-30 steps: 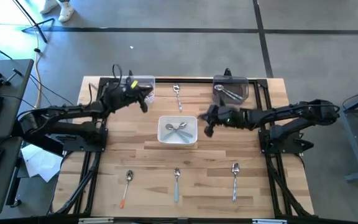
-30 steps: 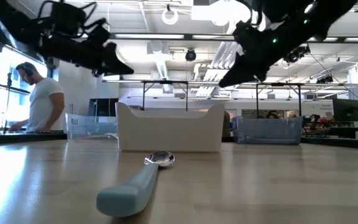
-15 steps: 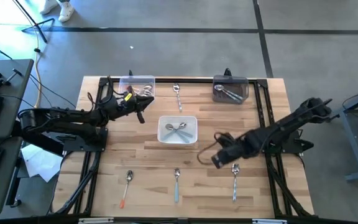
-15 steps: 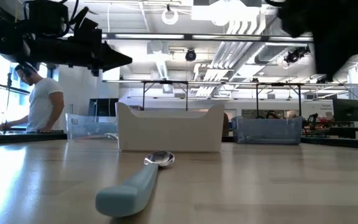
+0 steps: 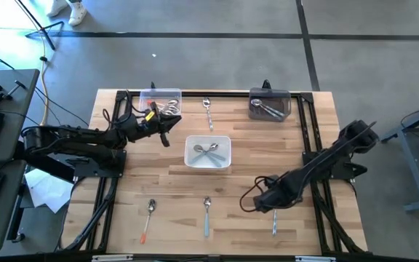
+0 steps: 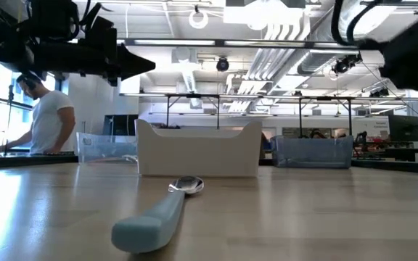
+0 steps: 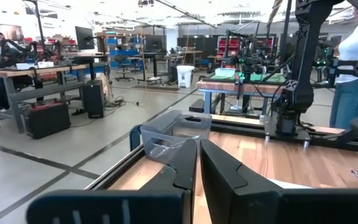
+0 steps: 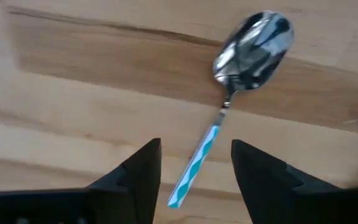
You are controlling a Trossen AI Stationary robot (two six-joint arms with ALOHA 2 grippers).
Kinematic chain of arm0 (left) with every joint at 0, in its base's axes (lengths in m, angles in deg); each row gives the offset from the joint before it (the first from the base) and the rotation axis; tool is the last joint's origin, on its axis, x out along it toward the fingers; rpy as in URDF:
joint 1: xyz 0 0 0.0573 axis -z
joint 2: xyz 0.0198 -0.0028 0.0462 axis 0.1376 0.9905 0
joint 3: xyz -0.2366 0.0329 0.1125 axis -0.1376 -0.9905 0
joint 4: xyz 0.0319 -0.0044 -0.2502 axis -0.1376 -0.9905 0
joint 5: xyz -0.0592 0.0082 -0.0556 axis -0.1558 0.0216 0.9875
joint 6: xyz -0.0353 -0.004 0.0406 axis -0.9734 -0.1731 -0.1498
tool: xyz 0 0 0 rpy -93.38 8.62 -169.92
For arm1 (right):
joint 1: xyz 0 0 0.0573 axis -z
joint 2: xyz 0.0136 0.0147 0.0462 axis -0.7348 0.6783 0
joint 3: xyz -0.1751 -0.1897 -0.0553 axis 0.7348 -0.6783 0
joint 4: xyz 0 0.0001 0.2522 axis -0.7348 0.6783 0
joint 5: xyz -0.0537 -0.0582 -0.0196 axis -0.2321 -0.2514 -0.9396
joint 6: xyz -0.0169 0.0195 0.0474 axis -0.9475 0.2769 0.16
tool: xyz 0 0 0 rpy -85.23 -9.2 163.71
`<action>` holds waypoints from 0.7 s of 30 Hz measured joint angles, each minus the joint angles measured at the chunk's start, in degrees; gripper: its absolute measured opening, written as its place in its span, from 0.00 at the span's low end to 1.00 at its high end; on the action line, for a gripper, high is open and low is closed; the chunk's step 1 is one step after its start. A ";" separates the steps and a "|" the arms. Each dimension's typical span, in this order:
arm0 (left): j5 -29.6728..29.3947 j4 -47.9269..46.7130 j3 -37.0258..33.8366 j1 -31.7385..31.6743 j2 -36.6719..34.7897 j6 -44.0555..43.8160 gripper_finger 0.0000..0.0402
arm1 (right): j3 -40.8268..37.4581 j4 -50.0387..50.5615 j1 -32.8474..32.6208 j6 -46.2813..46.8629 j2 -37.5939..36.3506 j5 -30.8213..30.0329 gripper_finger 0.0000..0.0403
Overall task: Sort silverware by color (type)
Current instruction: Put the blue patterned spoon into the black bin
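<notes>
We are in a large robotics lab or workshop hall: a polished concrete floor (image 5: pixel 217 65) with dark tape lines, exposed ceiling ducts and strip lights (image 6: pixel 267 58), rows of workbenches (image 7: pixel 42 71) on metal frames, further robot rigs (image 7: pixel 291 68), and a person (image 6: pixel 49 123) working at a bench.

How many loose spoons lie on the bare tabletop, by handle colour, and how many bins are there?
Orange-handled spoon: 1
Light blue-handled spoon: 1
Blue-and-white striped spoons: 2
Bins: 3 (clear bin, white bin, grey bin)
Total: 4 loose spoons and 3 bins, 7 things; spoons inside the bins not counted.
</notes>
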 joint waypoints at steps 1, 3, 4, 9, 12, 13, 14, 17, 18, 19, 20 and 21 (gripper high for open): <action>0.00 0.00 0.00 0.00 0.00 0.00 0.03 | -0.33 -0.05 0.00 0.08 0.57 0.40 0.43; -0.02 0.00 0.00 0.00 0.00 0.01 0.03 | -1.15 -0.29 0.00 1.58 1.65 0.90 0.39; -0.04 0.01 0.00 0.00 0.00 0.00 0.03 | -1.62 -1.14 0.04 2.48 2.06 1.31 0.37; -0.07 0.55 0.00 0.00 0.00 0.00 0.03 | -3.93 -6.84 0.09 5.74 3.68 2.37 0.30; -0.08 0.86 0.00 0.00 0.00 0.04 0.03 | -4.75 -7.43 0.09 6.42 4.03 2.37 0.26; -0.08 0.83 0.00 0.00 0.00 0.11 0.03 | -4.94 -7.63 0.09 6.42 4.03 2.51 0.24; -0.07 0.85 0.00 0.00 0.00 0.16 0.03 | -5.02 -7.55 0.09 6.43 4.03 2.57 0.23; -0.07 0.85 0.00 0.00 0.00 0.46 0.02 | -5.12 -6.59 0.05 6.42 4.12 2.26 0.19; -0.07 0.87 0.00 0.00 0.00 0.55 0.02 | -5.12 -6.76 0.04 6.42 4.12 2.26 0.18; -0.07 0.97 0.00 0.00 0.00 0.58 0.02 | -5.12 -6.84 0.07 6.40 4.12 2.30 0.18; -0.08 1.18 0.00 -0.02 0.00 0.59 0.02 | -5.12 -6.85 0.07 6.23 4.12 2.30 0.18; -0.08 1.35 0.01 -0.03 0.00 0.76 0.02 | -5.12 -6.90 0.07 6.14 4.12 2.32 0.18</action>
